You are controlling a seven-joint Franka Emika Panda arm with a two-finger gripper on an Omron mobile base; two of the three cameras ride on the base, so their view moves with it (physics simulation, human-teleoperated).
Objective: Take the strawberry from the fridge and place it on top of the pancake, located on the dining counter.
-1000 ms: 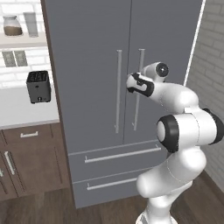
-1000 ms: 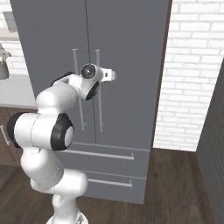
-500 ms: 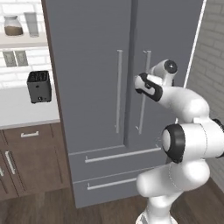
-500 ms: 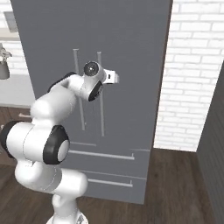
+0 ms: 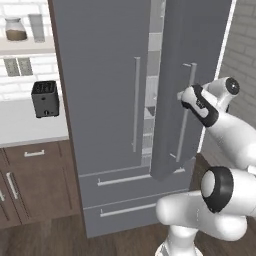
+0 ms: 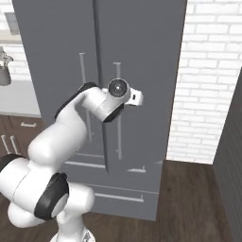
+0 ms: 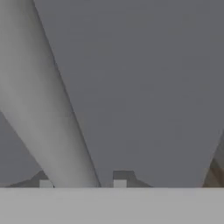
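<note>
Strawberry: can't spot it; through the door gap just pale shelf edges, too small to tell what sits on them.
Fridge: tall matte-grey, two doors, two drawers at the bottom. Left door flush and shut. Right door swung partly out, a narrow vertical gap between the two doors.
Interior: pale grey shelves visible in that gap, left base view.
Right door handle: long vertical bar. In the hand view it runs as a thick grey bar diagonally from top left down to between the fingertips, the door face right behind it.
Gripper: at the right door handle, about mid-height of the bar. One dark fingertip on each side of the bar in the hand view.
Jaws: clamped on the right door handle, bar sits between the tips.
Arm: reaches from lower right up to the handle in the left base view; wrist in front of the door seam in the right base view.
Left door handle: vertical bar, untouched.
Counter: white top left of the fridge, brown cabinets below.
Toaster: dark, on that counter against the wall.
Shelf: above the counter; holds a jar with brown contents and a glass beside it.
Wall: white brick, right of the fridge.
Floor: dark wood.
</note>
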